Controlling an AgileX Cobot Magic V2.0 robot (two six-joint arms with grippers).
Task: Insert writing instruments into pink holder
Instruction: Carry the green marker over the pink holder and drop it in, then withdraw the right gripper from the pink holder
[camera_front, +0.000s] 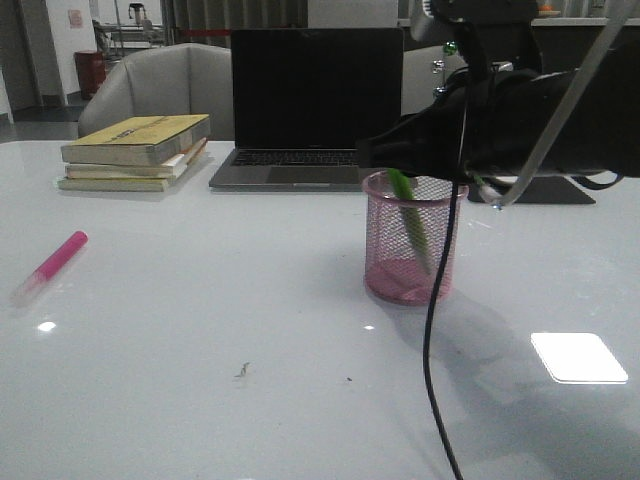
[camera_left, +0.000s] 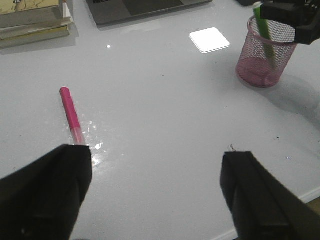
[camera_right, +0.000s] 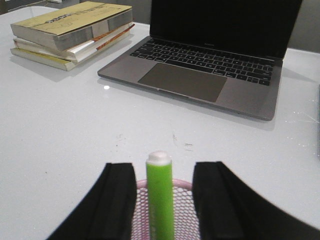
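The pink holder (camera_front: 385, 255) stands right of the table's middle, in front of the laptop. The green marker (camera_front: 412, 225) leans inside it, its top above the rim. My right gripper (camera_front: 395, 160) hovers just over the cup. In the right wrist view the right gripper (camera_right: 165, 167) is open, with a gap on each side of the green marker (camera_right: 159, 200) above the holder's rim (camera_right: 182, 185). The magenta marker (camera_front: 55, 262) lies flat at the far left. My left gripper (camera_left: 157, 154) is open above bare table, its one finger close to the magenta marker (camera_left: 70, 112). The holder (camera_left: 255, 70) shows far off.
A dark open laptop (camera_front: 315, 100) sits behind the holder. A stack of books (camera_front: 135, 150) lies at the back left. A black cable (camera_front: 432, 330) hangs from the right arm down in front of the cup. Chairs stand beyond the table.
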